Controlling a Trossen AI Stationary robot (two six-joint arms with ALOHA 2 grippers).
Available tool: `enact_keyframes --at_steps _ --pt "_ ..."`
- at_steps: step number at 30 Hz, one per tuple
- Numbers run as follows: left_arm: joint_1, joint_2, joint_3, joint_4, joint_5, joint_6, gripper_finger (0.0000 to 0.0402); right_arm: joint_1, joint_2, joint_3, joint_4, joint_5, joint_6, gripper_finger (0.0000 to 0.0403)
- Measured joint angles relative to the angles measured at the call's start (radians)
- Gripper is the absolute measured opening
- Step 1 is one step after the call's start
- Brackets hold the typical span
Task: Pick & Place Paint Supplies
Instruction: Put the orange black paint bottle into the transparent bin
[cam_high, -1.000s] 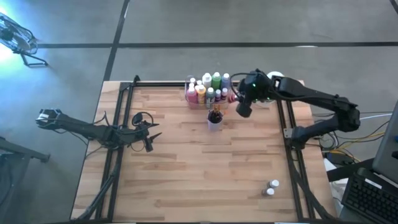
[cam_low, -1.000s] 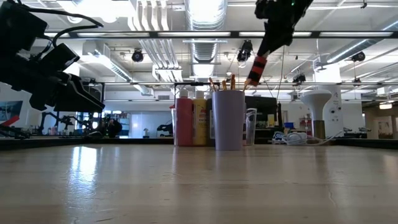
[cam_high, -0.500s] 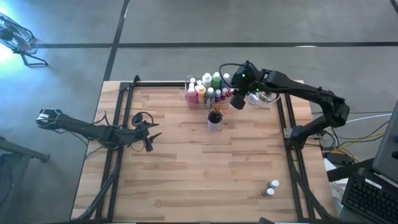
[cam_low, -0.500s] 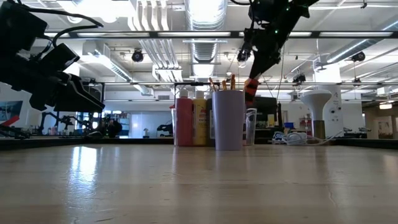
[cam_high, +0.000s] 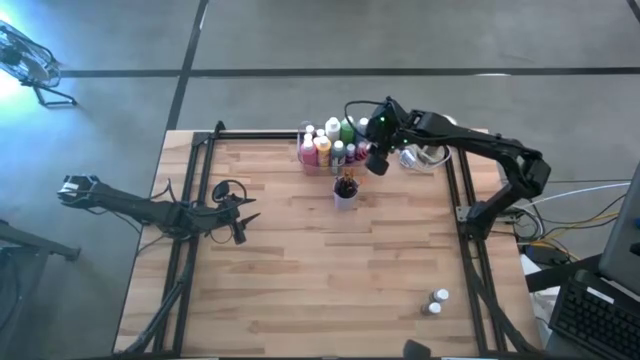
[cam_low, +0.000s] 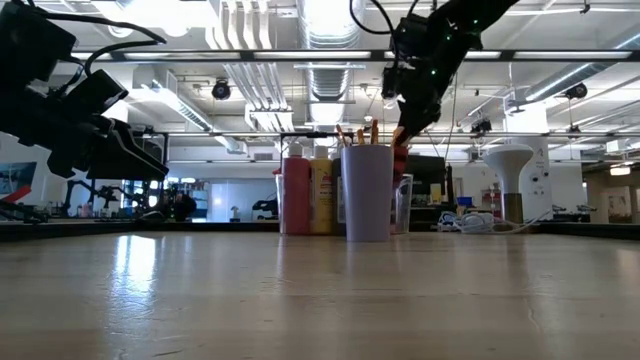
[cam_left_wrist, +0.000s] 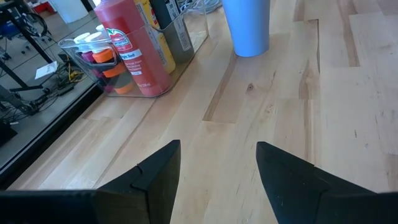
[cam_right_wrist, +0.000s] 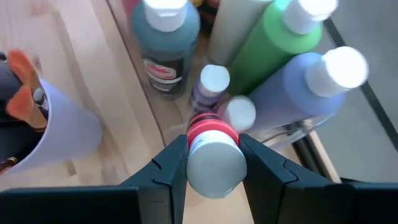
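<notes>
A clear bin (cam_high: 333, 150) at the table's far edge holds several paint bottles: green (cam_right_wrist: 273, 43), blue (cam_right_wrist: 298, 87), dark teal (cam_right_wrist: 165, 43), tall red (cam_left_wrist: 130, 50). A pale cup (cam_high: 345, 192) of dark-handled brushes stands just near of it. My right gripper (cam_high: 377, 160) hangs over the bin's right end, shut on a small red bottle with a white cap (cam_right_wrist: 214, 163). Two small white-capped bottles (cam_high: 437, 301) stand at the near right. My left gripper (cam_left_wrist: 217, 168) waits open, low over the left of the table (cam_high: 238, 218). My right gripper pinches the small red bottle between its two fingers (cam_right_wrist: 171, 168), at the top end by the white cap (cam_right_wrist: 214, 168). The fingers come from above, pointing down. The bottle hangs roughly upright below them (cam_low: 401, 155); its lower end is hidden behind the cup and bin.
Black rails (cam_high: 187, 250) run along the table's left and right sides. A white cable bundle (cam_high: 425, 155) lies right of the bin. The wide middle and near part of the wooden top (cam_high: 320, 270) is bare.
My right gripper has carried the red bottle toward the table's left and far edge, from beside the cup to over the bin's right end, and has come down, so the bottle now sits level with the cup's rim. It has stayed shut on it.
</notes>
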Motion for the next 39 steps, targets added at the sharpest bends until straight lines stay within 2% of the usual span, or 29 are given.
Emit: enact_keyframes --at_steps 8,12,39 --pt "0.000 0.000 0.000 0.000 0.000 0.000 0.0216 -0.006 0.055 0.000 -0.002 -0.003 -0.010 0.0112" --pt "0.000 0.000 0.000 0.000 0.000 0.000 0.0216 -0.014 0.079 0.000 0.000 -0.047 -0.010 0.0112" --pt "0.000 0.000 0.000 0.000 0.000 0.000 0.0216 -0.039 0.197 0.047 0.019 -0.052 -0.026 0.0112"
